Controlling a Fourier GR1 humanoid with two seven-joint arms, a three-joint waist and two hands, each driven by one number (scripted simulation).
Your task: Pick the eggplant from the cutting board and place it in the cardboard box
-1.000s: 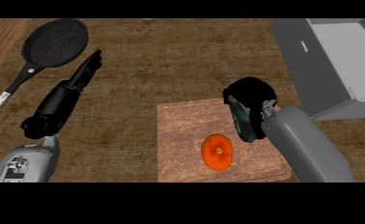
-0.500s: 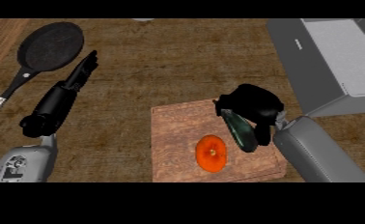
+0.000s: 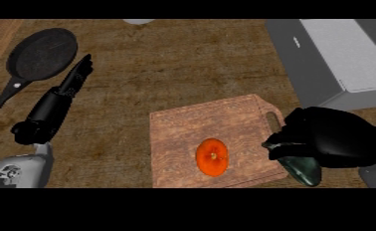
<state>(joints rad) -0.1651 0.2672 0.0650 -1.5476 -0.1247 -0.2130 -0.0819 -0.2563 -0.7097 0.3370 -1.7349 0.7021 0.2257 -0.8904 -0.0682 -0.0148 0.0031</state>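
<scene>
The eggplant [image 3: 303, 170] is a dark, greenish, glossy body sticking out below my right hand [image 3: 330, 135], whose fingers are curled round it. Hand and eggplant sit just past the right edge of the wooden cutting board [image 3: 191, 125], near its handle. The box [image 3: 323, 56] looks grey here and stands at the upper right, farther from me than the right hand. At the left, my left hand [image 3: 55, 105] rests open over the counter, fingers straight and pointing away from me.
An orange round fruit [image 3: 212, 156] lies on the board's near half. A black frying pan [image 3: 40, 53] sits at the upper left, beside the left hand. A pale object [image 3: 138, 21] shows at the top edge.
My right hand has shifted right, from over the board's right part to beyond its right edge, carrying the eggplant with it. The left hand has not moved.
</scene>
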